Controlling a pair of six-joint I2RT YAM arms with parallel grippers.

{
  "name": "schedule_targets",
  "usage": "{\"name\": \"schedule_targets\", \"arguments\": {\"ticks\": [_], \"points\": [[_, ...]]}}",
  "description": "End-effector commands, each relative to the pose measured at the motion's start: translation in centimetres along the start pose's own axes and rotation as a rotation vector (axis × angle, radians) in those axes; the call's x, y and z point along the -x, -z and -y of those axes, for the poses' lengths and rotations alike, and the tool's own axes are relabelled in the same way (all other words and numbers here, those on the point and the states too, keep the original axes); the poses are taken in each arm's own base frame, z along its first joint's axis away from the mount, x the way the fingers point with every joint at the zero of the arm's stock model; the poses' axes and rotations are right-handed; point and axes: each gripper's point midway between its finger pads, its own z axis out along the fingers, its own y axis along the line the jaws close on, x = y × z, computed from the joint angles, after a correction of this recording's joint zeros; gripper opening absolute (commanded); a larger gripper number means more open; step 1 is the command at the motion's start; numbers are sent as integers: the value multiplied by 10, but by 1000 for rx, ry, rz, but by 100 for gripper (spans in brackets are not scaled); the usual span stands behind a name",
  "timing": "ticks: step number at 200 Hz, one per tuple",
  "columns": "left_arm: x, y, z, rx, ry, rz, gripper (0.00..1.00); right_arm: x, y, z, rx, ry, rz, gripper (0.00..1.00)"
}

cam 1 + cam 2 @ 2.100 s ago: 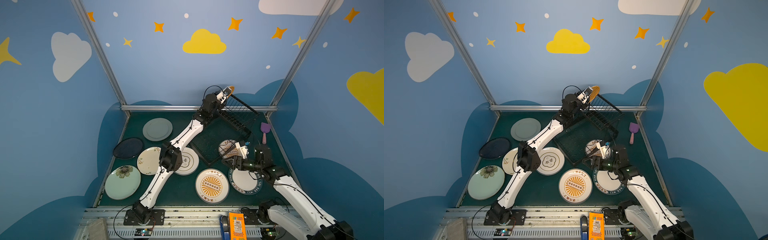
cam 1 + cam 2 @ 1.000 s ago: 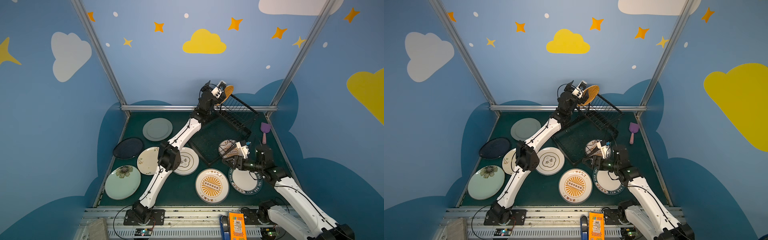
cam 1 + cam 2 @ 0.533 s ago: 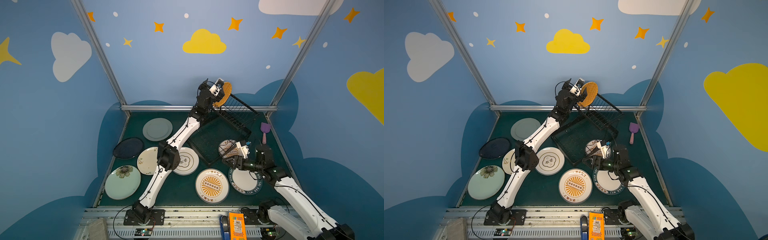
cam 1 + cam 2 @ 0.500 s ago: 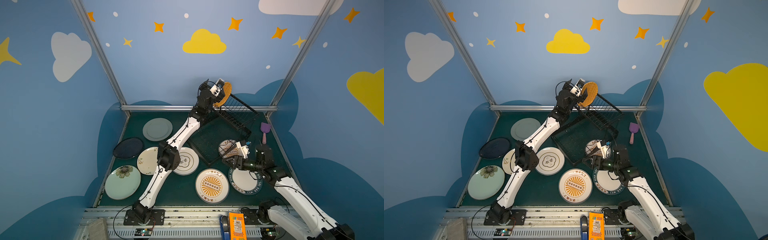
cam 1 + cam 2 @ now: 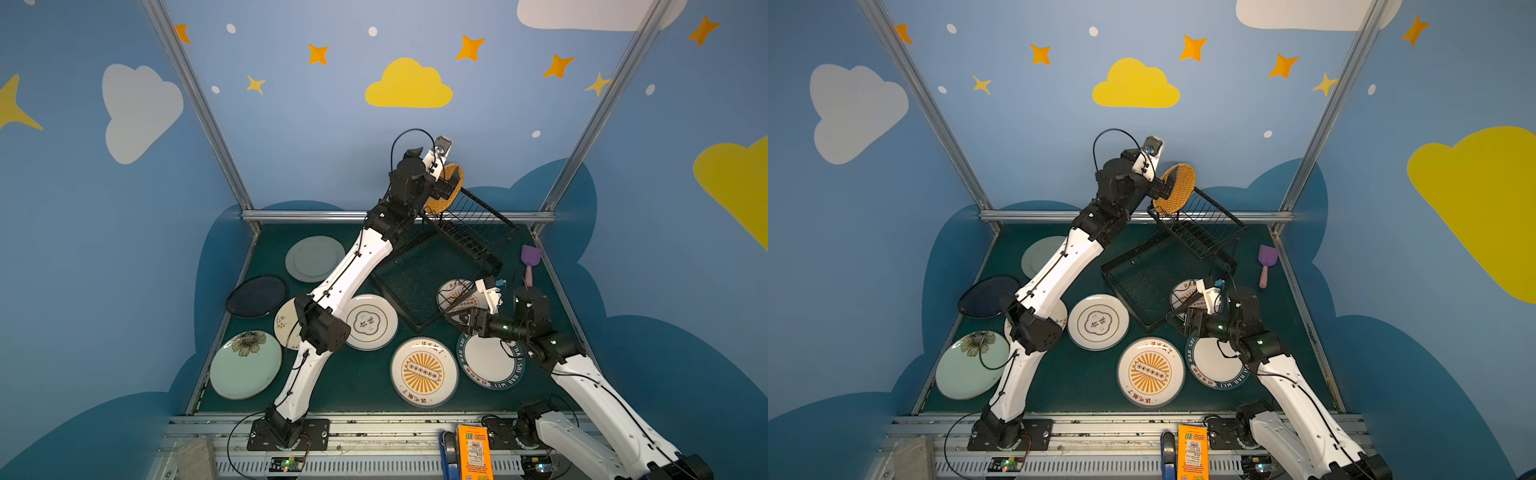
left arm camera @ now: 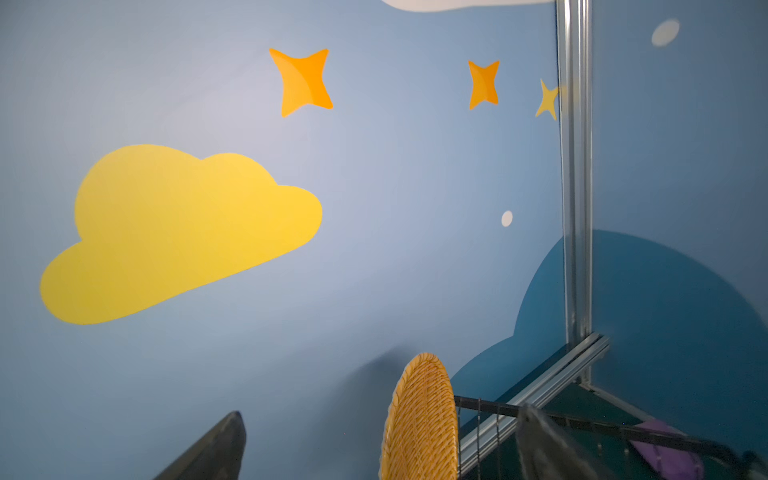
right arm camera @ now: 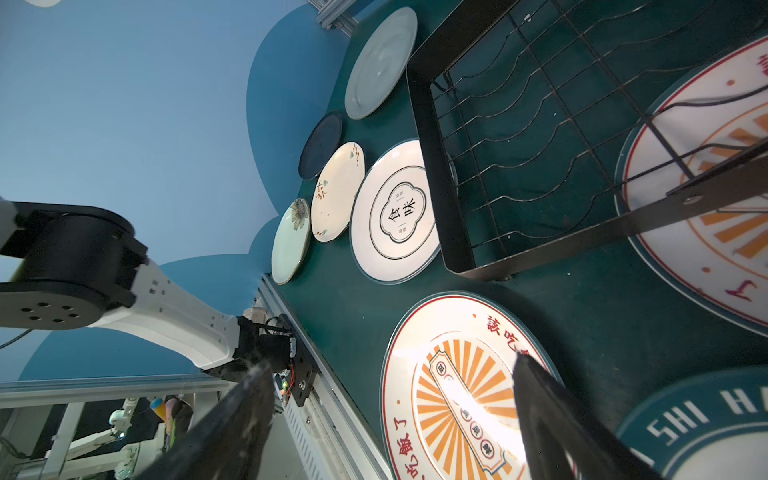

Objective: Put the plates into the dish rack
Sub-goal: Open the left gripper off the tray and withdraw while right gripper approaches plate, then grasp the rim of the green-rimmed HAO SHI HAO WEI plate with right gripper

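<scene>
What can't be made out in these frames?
- Orange woven plate: which slot of the dish rack its lower edge sits in. Too small behind wires and the left gripper in both top views; cut off by the frame edge in the left wrist view.
- Cream plate: partly behind the left arm in both top views.
- Sunburst plate at the rack's corner: partly under rack wires and the right gripper.
</scene>
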Motion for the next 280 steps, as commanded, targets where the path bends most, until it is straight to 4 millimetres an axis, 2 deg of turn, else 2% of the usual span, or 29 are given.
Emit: {"name": "schedule_targets", "arguments": {"ticks": [1, 31, 57, 68, 88, 92, 109, 138, 166, 208, 230, 254, 280], "points": [[9, 32, -11, -12, 168, -101, 100, 15, 11, -7, -35, 46, 46, 88], [5, 77, -12, -56, 264, -232, 100, 12, 12, 2, -64, 29, 47, 88], [-12, 121, -12, -84, 361, -299, 100, 8, 13, 13, -111, -17, 45, 88], [-18, 147, -10, -134, 418, -297, 100, 11, 17, 18, -142, -17, 65, 88], [-39, 189, -13, -193, 564, -298, 100, 10, 21, 34, -193, -75, 63, 88], [-44, 198, -14, -199, 592, -306, 100, 1, 19, 43, -205, -97, 47, 88], [-68, 231, -16, -238, 690, -378, 100, 0, 26, 65, -280, -147, 67, 88], [-119, 269, -12, -299, 806, -544, 100, 1, 42, 101, -355, -301, 126, 88], [-145, 291, 11, -468, 940, -626, 100, -12, 59, 143, -489, -454, 180, 88], [-180, 305, 30, -558, 918, -668, 100, -43, 98, 198, -681, -686, 302, 90], [-193, 308, 36, -591, 909, -682, 100, -56, 111, 212, -760, -754, 324, 90], [-199, 310, 44, -653, 927, -694, 100, -67, 119, 223, -805, -802, 340, 91], [-204, 309, 46, -680, 983, -731, 100, -71, 115, 227, -767, -841, 350, 91]]}}
